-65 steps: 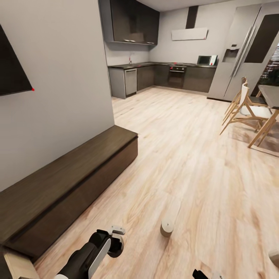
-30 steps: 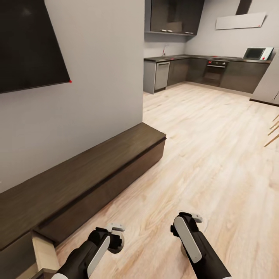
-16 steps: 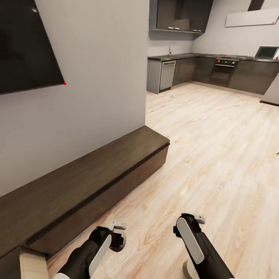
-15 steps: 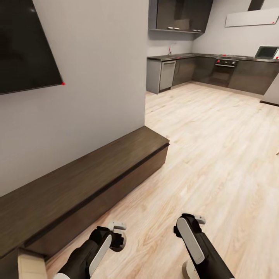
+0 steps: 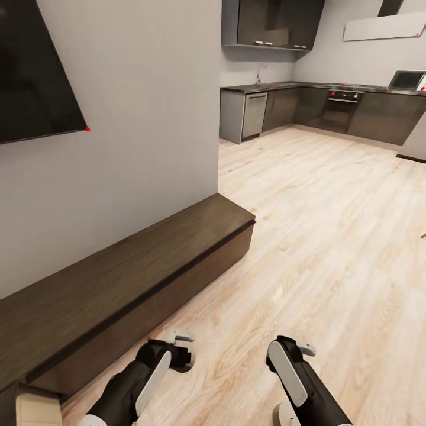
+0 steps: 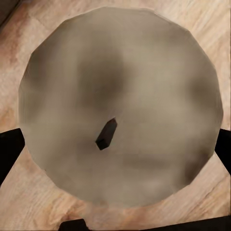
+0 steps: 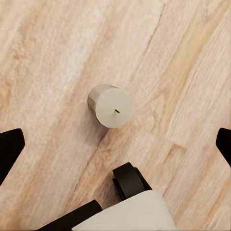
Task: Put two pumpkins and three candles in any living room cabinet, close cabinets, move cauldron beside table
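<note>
A tan candle (image 6: 120, 110) with a tiny dark wick sits between the black fingers (image 6: 9, 151) of my left gripper (image 6: 115, 154), which is shut on it. In the head view that gripper (image 5: 177, 355) hangs low over the floor in front of the dark-brown cabinet (image 5: 148, 266). A second candle (image 7: 110, 106) stands upright on the wood floor below my right gripper (image 7: 115, 144), which is open with its fingers wide apart. This candle (image 5: 278, 414) peeks out beside the right arm (image 5: 290, 373). Pumpkins, cauldron and coffee table are out of view.
A pale wooden drawer part (image 5: 35, 408) sticks out of the cabinet at the bottom left. A black TV (image 5: 35, 71) hangs on the grey wall above it. Dark grey kitchen units (image 5: 307, 112) stand far back across open wood floor (image 5: 331, 236).
The head camera has swung left toward the cabinet, so the dining chairs left the picture. The right arm has come into view above the floor candle. In the last half second little has shifted.
</note>
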Available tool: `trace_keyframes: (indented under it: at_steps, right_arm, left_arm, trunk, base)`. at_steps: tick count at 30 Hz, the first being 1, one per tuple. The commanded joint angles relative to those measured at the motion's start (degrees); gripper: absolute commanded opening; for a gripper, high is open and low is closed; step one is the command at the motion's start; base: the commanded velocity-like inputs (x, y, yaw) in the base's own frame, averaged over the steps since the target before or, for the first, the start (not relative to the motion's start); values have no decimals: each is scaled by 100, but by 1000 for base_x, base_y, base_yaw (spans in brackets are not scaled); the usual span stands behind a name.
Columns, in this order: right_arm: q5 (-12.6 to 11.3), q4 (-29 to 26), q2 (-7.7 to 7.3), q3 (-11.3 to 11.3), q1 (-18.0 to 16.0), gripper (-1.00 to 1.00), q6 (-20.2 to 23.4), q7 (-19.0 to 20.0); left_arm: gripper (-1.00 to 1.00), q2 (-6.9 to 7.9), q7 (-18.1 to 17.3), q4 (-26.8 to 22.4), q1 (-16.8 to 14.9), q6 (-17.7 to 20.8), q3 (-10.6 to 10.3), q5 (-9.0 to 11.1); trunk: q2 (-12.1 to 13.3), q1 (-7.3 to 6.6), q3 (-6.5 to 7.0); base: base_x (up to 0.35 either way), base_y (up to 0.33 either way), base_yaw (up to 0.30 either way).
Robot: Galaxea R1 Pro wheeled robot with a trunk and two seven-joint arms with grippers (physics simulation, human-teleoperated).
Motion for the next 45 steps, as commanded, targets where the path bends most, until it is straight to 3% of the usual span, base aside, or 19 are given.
trace_keyframes:
  at_steps: [1, 13, 17, 23, 45]
  right_arm:
    - [-45, -3, -4, 14, -4, 100, -1, -1]
    - [-36, -10, -10, 30, -2, 100, -60, 124]
    - [-36, 1, -4, 57, 0, 100, -62, 125]
    - [-36, 17, -6, 68, 1, 100, -53, 125]
    - [-18, 6, -29, 7, -5, 100, -71, 125]
  left_arm:
    - [-100, 4, 51, -95, -3, 42, 16, 79]
    - [-100, 4, 52, -611, -4, 804, 409, 181]
    - [-100, 3, 53, -838, -3, 1263, 788, 182]
    - [-100, 10, 60, -1049, 2, 1424, 1118, 175]
    - [-100, -5, 66, -1095, 27, 1434, 1114, 171]
  trunk:
    - [-2, 0, -5]
    - [-403, 219, -185]
    - [-564, 307, -257]
    - [-804, 439, -364]
    - [-1687, 922, -759]
  base:
    - [0, -1, 0]
    - [0, 0, 0]
    - [0, 0, 0]
    - [0, 0, 0]
    - [-42, -34, 0]
